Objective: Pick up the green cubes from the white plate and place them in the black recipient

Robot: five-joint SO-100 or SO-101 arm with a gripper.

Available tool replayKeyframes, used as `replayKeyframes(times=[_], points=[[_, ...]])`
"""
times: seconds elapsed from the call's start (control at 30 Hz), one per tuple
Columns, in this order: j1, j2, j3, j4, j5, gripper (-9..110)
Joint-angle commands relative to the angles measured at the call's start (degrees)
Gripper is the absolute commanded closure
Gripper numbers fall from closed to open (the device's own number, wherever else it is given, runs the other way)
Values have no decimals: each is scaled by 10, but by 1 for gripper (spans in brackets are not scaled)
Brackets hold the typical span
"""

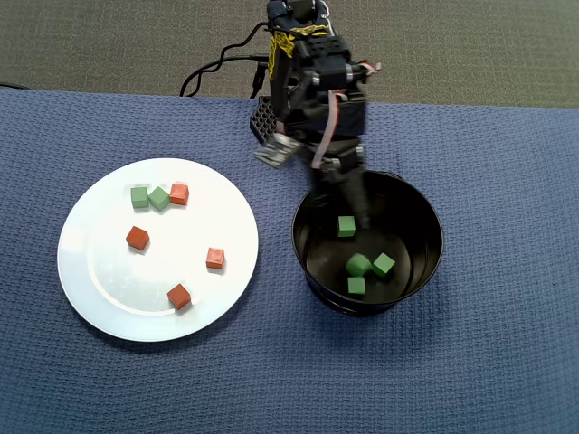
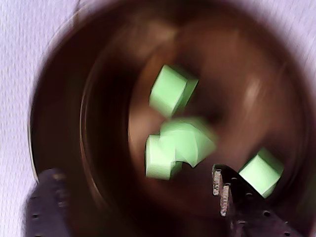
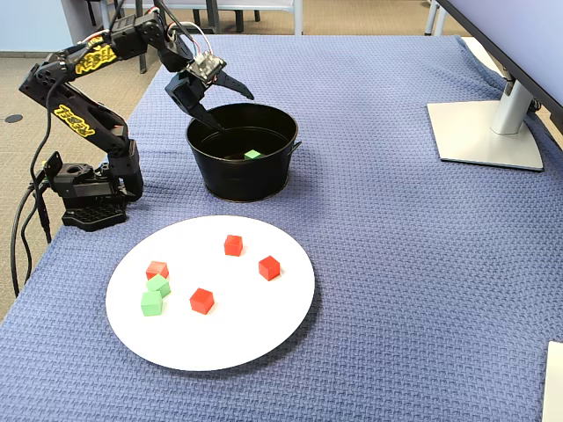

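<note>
My gripper [image 1: 348, 203] hangs open and empty over the near-arm side of the black recipient [image 1: 436, 221], with nothing between its fingers [image 2: 224, 192]. Several green cubes [image 1: 359, 265] lie on the pot's floor; the wrist view shows them blurred [image 2: 170, 91], and the fixed view shows one [image 3: 252, 154]. Two more green cubes [image 1: 139, 196] [image 1: 159, 198] sit touching at the top of the white plate [image 1: 99, 271], next to a red-orange cube [image 1: 179, 193]. They also show in the fixed view [image 3: 151, 303]. The gripper [image 3: 233, 110] is well away from the plate [image 3: 237, 338].
Several red-orange cubes [image 1: 137, 238] [image 1: 214, 258] are scattered on the plate. The arm's base [image 3: 88, 198] stands left of the pot in the fixed view, with cables [image 1: 213, 72] behind. A monitor stand [image 3: 488, 132] is at the far right. Blue cloth [image 1: 507, 362] covers the table.
</note>
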Motion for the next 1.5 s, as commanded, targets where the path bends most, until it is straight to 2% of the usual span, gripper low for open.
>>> replayKeyframes(times=[0.0, 0.17, 0.27, 0.3, 0.47, 0.73, 0.9, 1.0, 1.2, 1.37, 1.47], points=[[216, 1, -63, -48, -97, 67], [444, -56, 16, -224, -156, 66], [522, -114, 84, -368, -143, 68], [541, -135, 89, -380, -139, 69], [592, -210, 50, -274, -142, 73], [603, -265, -16, -105, -132, 73], [610, -343, -80, -59, -148, 72], [609, -390, -122, -64, -202, 72], [623, -439, -183, -61, -379, 73], [657, -452, -200, 7, -628, 71], [664, -451, -196, 20, -704, 72]])
